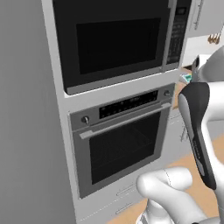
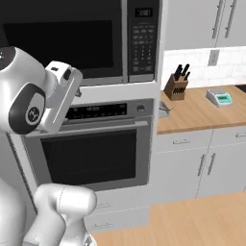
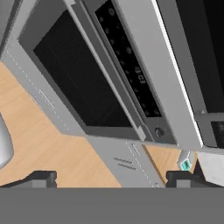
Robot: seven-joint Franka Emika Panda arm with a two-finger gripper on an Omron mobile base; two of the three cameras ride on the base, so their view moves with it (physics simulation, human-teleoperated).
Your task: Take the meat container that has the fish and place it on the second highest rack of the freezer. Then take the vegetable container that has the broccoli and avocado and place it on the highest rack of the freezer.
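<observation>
Gripper [image 3: 109, 177] spread wide, holding nothing, facing the wall oven [image 1: 120, 140] beside the freezer [image 1: 26, 131], whose door looks closed. Fish container unseen. Likely first step: open freezer, find fish.

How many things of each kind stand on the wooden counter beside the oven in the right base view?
Knife block: 1
Small white scale with a green face: 1
Partly hidden grey metallic item: 1
Total: 3
</observation>
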